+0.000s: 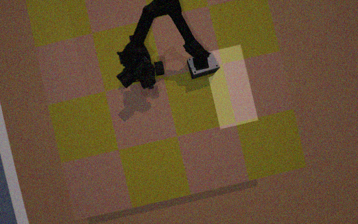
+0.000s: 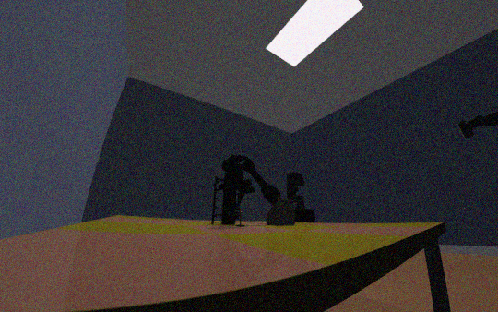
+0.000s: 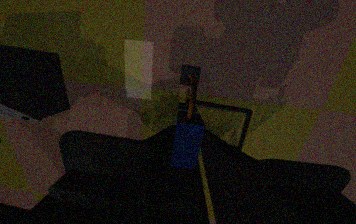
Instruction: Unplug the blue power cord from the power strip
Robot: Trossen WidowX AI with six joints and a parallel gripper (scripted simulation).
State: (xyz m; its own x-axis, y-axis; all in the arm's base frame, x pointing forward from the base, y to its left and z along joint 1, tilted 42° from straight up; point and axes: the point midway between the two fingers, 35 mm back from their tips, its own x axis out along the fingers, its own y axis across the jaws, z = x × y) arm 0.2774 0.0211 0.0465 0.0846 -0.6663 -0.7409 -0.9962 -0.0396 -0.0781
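Note:
A blue plug (image 3: 187, 146) shows in the wrist view between the dark fingers, at their tips. My gripper (image 3: 188, 131) is shut on it, with a thin gap between the fingers further back. Just beyond the plug is a narrow dark piece with an orange part (image 3: 190, 102), ending in a small dark square (image 3: 190, 75). I cannot tell which part of this is the power strip or cord, nor whether the plug is still in a socket. In the top and exterior views the gripper is a dark shape merged with what is around it.
The arm's base (image 1: 203, 67) (image 2: 281, 213) stands beside the gripper's work area. A thin dark frame (image 3: 246, 129) stands just right of the plug in the wrist view. An upright rack with rungs (image 2: 214, 199) stands left of the dark mass. A dark block (image 2: 305, 215) stands behind the base.

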